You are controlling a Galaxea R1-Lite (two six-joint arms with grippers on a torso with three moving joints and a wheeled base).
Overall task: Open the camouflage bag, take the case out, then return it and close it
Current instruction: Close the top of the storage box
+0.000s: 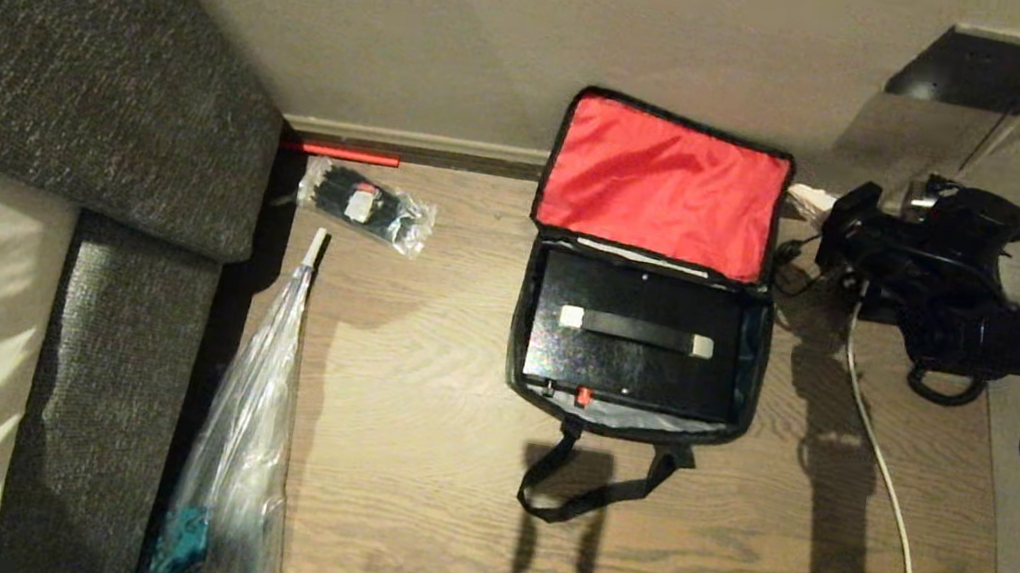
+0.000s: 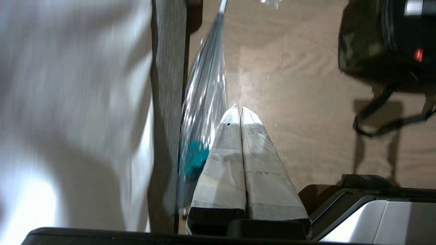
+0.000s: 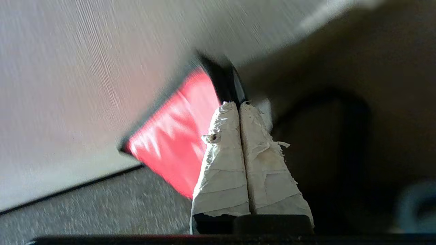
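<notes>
Indoors, the camouflage bag (image 1: 650, 277) lies open on wood floor (image 1: 407, 433) beside a wall (image 1: 389, 16); both grippers' fingers together.

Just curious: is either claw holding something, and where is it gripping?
The right claw is pinched shut at the corner of the bag's open lid, apparently on its black edge. The left claw holds nothing.

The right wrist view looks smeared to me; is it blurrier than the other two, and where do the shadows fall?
Right wrist view: the camouflage bag and its red lid are streaked. Left wrist view: the white surface is smeared, with glare on the floor. Head view: sharp, and the bag throws a dark shadow on the floor toward the robot.
</notes>
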